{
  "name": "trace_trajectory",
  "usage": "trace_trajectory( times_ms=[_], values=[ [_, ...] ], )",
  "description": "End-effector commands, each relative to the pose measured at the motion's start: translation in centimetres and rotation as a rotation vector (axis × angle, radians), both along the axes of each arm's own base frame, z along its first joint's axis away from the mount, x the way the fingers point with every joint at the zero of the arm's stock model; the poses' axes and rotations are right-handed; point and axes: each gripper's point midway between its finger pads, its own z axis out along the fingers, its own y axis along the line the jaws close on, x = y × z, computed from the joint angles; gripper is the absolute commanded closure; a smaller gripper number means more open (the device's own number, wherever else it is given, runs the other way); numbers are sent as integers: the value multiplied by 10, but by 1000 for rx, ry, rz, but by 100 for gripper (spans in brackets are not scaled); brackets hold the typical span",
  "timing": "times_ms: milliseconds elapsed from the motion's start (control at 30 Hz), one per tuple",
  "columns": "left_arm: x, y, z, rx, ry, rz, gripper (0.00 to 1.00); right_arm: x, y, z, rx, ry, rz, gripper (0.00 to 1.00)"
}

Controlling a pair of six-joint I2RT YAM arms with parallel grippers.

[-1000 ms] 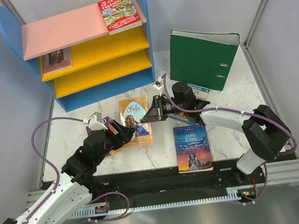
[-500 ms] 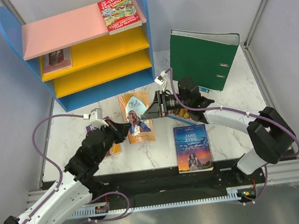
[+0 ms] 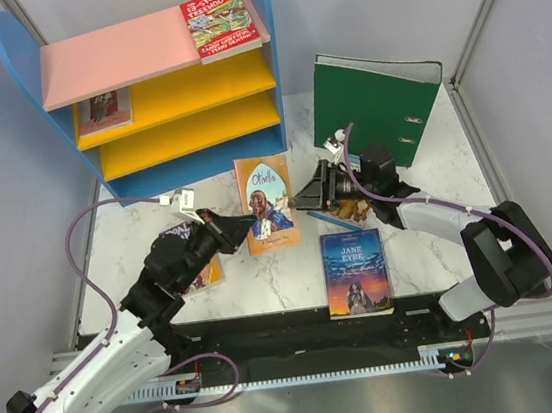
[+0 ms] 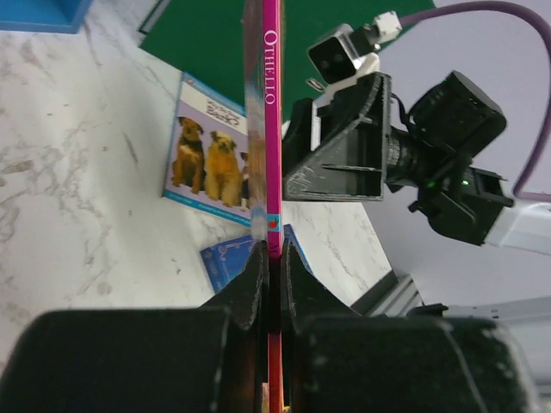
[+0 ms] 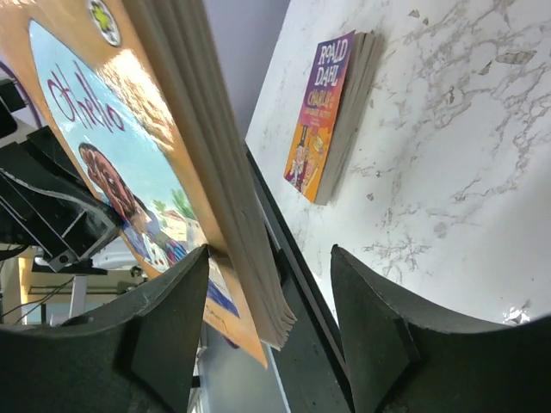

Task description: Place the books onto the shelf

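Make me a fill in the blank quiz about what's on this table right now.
The Othello book is clamped by the ___ pincer. The red Treehouse book lies on the ___ top board of the shelf. The right pincer stands ___.
Missing: left; pink; open.

White arms (image 3: 100, 374), black joints (image 3: 488, 251), purple cables (image 3: 79, 228), black jaws

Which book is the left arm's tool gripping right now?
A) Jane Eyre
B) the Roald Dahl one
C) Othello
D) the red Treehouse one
C: in the left wrist view, the left tool is shut on the spine that reads Othello.
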Motion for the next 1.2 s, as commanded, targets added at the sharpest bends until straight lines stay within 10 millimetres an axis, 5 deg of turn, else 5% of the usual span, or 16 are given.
trace_trajectory(
  times_ms=[0, 233, 333, 400, 467, 667, 767, 800, 900, 1033, 1167],
  values=[
    [-7, -27, 56, -87, -150, -147, 98, -2, 1, 32, 126, -93, 29, 34],
    [-3, -49, 51, -87, -137, -231, 98, 0, 0, 58, 230, -144, 35, 31],
    [1, -51, 48, -86, -125, -223, 98, -1, 1, 62, 254, -132, 43, 40],
    [5, -48, 46, -79, -121, -194, 98, -4, 0, 68, 286, -149, 52, 75],
    [10, -44, 39, -54, -94, -166, 98, -3, -1, 71, 294, -139, 48, 99],
    [16, -35, 24, -7, -36, -102, 87, 10, -11, 84, 311, -160, -6, 100],
    [14, -34, 21, -19, -19, -105, 68, 20, -11, 92, 321, -172, -20, 100],
    [13, -34, 19, -22, -12, -108, 54, 23, -11, 94, 325, -173, -26, 100],
    [9, -35, 18, -37, -5, -122, 45, 32, -10, 97, 334, -171, -37, 100],
    [2, -36, 16, -52, 3, -146, 44, 40, -7, 100, 356, -169, -44, 100],
    [-2, -32, 19, -70, -6, -144, 57, 45, -6, 106, 375, -173, -45, 100]
  ],
)
